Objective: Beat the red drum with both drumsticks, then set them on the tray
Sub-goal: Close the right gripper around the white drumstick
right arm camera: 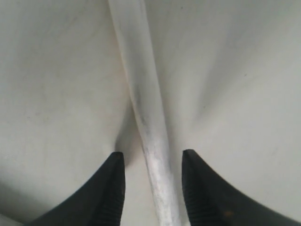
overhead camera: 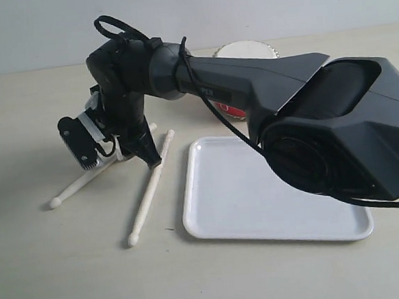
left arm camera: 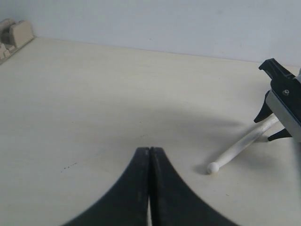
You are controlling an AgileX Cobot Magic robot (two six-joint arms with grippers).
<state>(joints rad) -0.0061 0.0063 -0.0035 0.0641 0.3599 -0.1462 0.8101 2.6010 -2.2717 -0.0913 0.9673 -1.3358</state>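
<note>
Two pale drumsticks lie on the table left of the white tray (overhead camera: 226,217). My right gripper (overhead camera: 120,160) reaches across and points down over the left drumstick (overhead camera: 74,190). Its jaws are open and straddle the shaft without touching it. That shaft (right arm camera: 141,89) runs between the right gripper's (right arm camera: 153,154) black fingers. The other drumstick (overhead camera: 148,196) lies free beside the tray. The red drum (overhead camera: 245,49) stands behind the right arm, mostly hidden. My left gripper (left arm camera: 149,149) is shut and empty above bare table, facing the stick's ball tip (left arm camera: 213,168) and the right gripper (left arm camera: 265,128).
The bulky right arm (overhead camera: 322,118) stretches over the tray's far side and in front of the drum. A beige fixture (left arm camera: 14,35) sits at the table's far edge, against a pale wall.
</note>
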